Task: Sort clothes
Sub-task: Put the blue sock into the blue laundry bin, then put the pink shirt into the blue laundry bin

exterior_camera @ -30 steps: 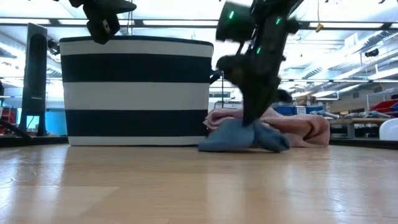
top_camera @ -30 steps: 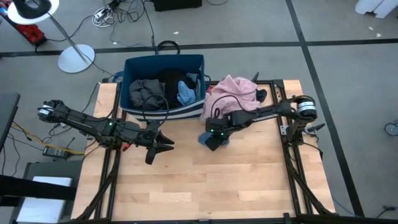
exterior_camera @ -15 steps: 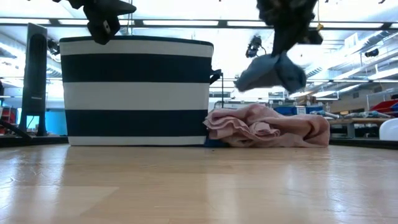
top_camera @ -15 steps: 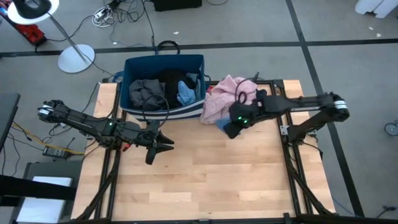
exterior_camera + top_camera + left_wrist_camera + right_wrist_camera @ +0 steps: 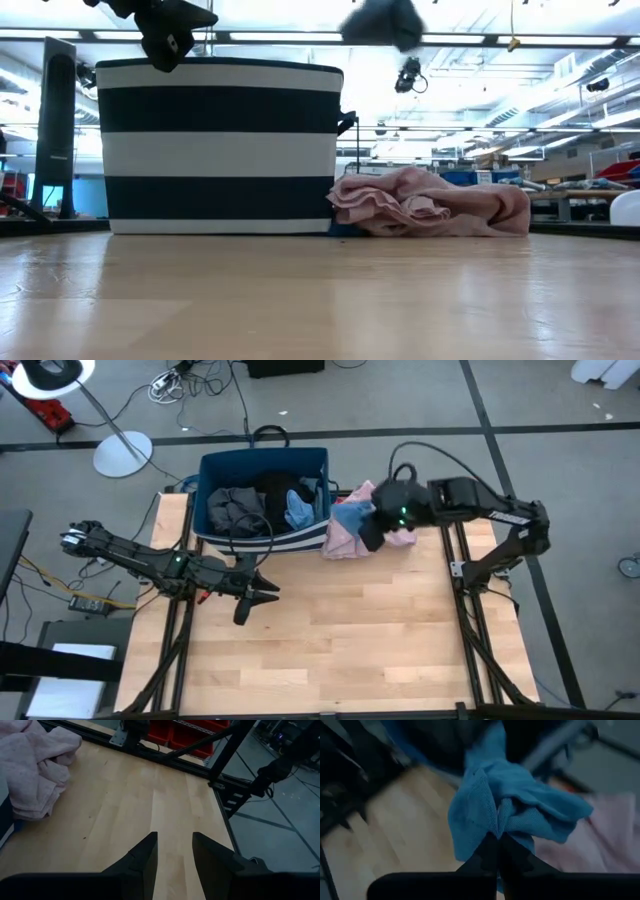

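Left arm waits over the left part of the surface [image 5: 330, 650], nearer than the bin. Left tool [image 5: 173, 851] hangs clear of the wood with its fingers parted and nothing between them. It looks parked, out of the working lane, so the other arm has free passage.

Dark blue bin [image 5: 262, 460] with the striped base stands at the far edge of the surface, left of centre. Several garments already lie heaped in it: dark grey [image 5: 232, 507], something black [image 5: 282, 490], a bright blue piece [image 5: 299, 512]. In the low view its striped wall [image 5: 220, 150] rises well above the surface, so anything going in has to be carried over the rim.

Just right of the bin, touching its base, the pink garment [image 5: 430, 205] lies crumpled on the wood; this one is not yet sorted.

Right tool [image 5: 498, 851] is pinched tight on a bunch of the grey-blue cloth [image 5: 512, 807], gathered at one point so the rest drapes down. From above it sits over the pink heap, just right of the bin's right wall. Held high, in the low view the cloth [image 5: 383, 20] shows near the top edge, well off the surface. My guess: the height is for clearing the bin rim, and the drop is into the bin.

Surface: pale wood planks in a dark metal frame. Room: grey floor with dark seams, a white lamp base [image 5: 122, 454] and loose cables at far left, ceiling strip lights and shelving beyond.
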